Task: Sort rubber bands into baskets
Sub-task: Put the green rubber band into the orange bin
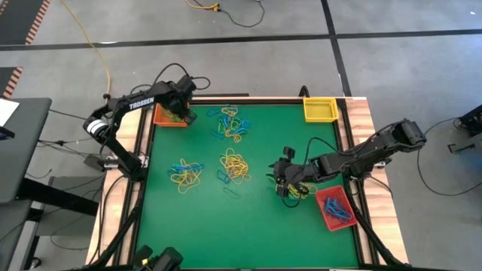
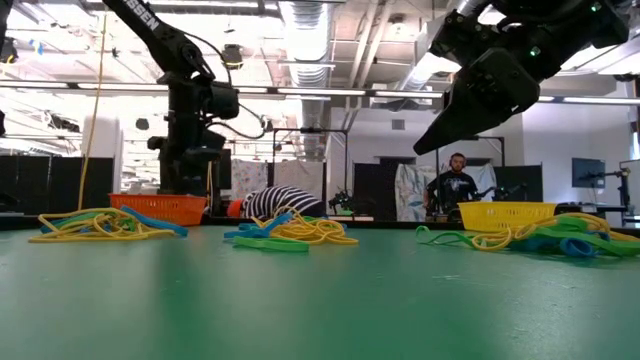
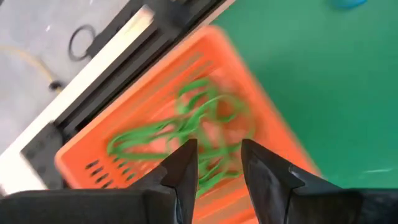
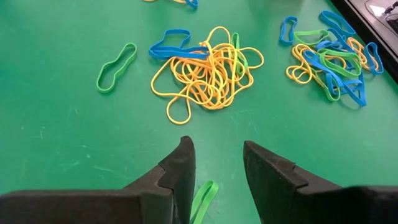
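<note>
Over the shallow orange plastic basket (image 3: 186, 124) at the tabletop's far left, the left gripper (image 3: 217, 165), parted and empty, should lift straight clear so the thin green rubber bands (image 3: 180, 127) stay inside.

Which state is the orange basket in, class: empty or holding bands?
Holding bands. The left wrist view shows green rubber bands lying inside the orange basket, just below the left end effector, whose fingers stand apart.
</note>
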